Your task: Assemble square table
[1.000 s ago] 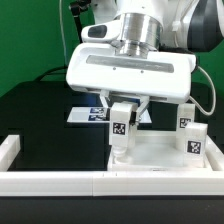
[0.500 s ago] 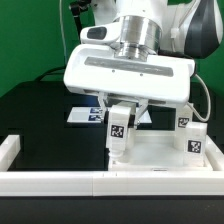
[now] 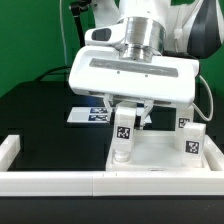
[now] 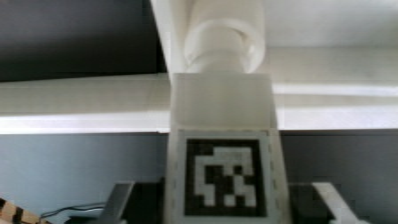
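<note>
The square table's white slab (image 3: 155,153) lies flat at the exterior view's right, behind the front rail. My gripper (image 3: 123,117) is shut on a white tagged leg (image 3: 123,135) and holds it upright, with its lower end at the slab's near left corner. In the wrist view the leg (image 4: 222,120) fills the middle, with its tag facing the camera and its round peg end pointing at the white slab (image 4: 71,100). The gripper (image 4: 222,205) has a finger on each side of the leg. Two more tagged legs (image 3: 194,142) stand upright on the slab's right side.
A long white L-shaped rail (image 3: 55,181) runs along the front and up the exterior view's left. The marker board (image 3: 88,115) lies flat on the black table behind the gripper. A green wall stands at the back.
My gripper has moved a little to the exterior view's right and down with the leg, so the leg's lower end is closer to the slab's corner.
</note>
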`<state>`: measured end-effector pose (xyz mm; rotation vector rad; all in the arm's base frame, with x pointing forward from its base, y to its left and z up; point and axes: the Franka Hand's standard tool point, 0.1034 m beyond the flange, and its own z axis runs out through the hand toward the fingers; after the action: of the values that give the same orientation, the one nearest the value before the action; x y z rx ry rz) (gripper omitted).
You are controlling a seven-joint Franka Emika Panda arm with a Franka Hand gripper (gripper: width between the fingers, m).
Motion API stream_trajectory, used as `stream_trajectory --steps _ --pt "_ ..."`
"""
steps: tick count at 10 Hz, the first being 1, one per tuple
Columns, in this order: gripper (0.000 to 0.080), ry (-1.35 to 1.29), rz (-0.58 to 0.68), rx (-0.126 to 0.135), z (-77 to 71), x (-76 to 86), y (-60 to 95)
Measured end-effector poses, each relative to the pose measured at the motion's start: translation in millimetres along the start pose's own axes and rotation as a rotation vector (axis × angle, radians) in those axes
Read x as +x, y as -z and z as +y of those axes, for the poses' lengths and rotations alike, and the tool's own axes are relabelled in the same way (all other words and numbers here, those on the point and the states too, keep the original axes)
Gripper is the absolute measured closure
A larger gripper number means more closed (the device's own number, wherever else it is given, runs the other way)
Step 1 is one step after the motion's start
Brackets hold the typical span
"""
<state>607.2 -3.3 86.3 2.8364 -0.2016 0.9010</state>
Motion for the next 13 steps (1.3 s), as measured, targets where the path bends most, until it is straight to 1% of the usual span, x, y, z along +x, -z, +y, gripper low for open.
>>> stream_trajectory --steps 2,3,6,7,8,9,10,11,13 --pt "0.0509 0.012 -0.013 -0.003 2.7 -6.2 -5.6" --pt "0.0509 0.016 -0.013 -0.004 1.6 -7.4 -7.3" --pt "0.0509 0.033 -0.016 0.002 3.6 -5.9 -8.8" --pt "0.0509 0.034 -0.024 0.005 3.0 -8.0 -9.6" --pt "0.0328 0.034 -0.024 0.004 3.2 -8.0 -9.7" --pt "0.0212 0.034 -0.025 0.004 3.2 -8.3 -9.8" --pt "0.0212 0.034 -0.025 0.004 3.3 -8.5 -9.8" --pt "0.0162 0.034 -0.025 0.004 3.3 -8.6 -9.9" --pt "0.0153 0.034 -0.025 0.004 3.3 -8.7 -9.9"
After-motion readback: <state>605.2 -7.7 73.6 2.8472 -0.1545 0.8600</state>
